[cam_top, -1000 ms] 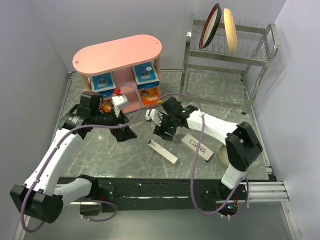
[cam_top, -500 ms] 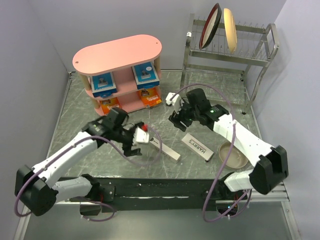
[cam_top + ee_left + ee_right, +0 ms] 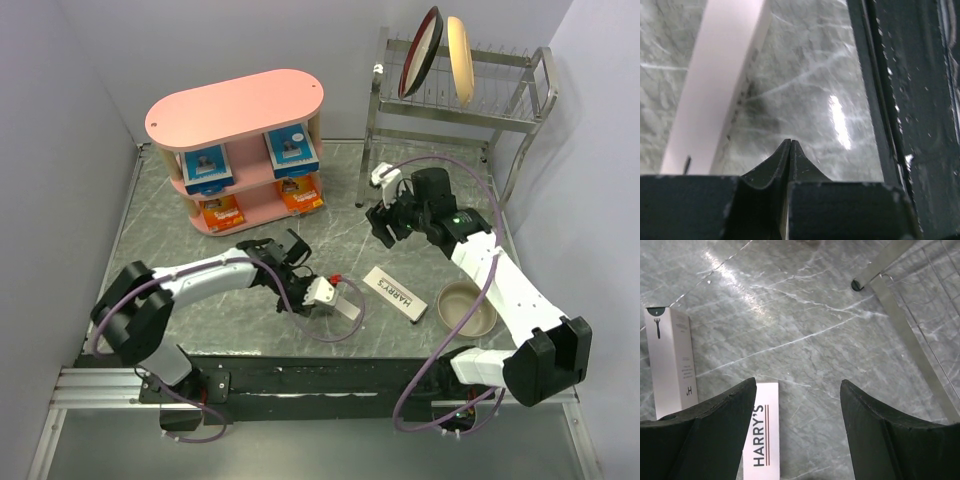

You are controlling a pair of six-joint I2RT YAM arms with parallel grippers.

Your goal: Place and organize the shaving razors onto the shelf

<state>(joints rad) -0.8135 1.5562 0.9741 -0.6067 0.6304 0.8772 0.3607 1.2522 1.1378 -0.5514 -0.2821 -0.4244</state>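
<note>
My left pincer (image 3: pixel 790 143) clenched on nothing, white razor box (image 3: pixel 715 90) just beside it, my right pincer (image 3: pixel 797 390) released, HARRY'S box (image 3: pixel 762 437) by its left finger.

Lab test cell: marble-look table (image 3: pixel 230 325) boxed by blank walls (image 3: pixel 60 150), w/ mounting rail (image 3: pixel 330 375).

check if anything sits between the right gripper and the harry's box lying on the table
Nothing visible does. The right gripper hangs open over bare table, and the Harry's box lies flat just past its fingers. The bowl sits off to the box's side, not in between.
</note>
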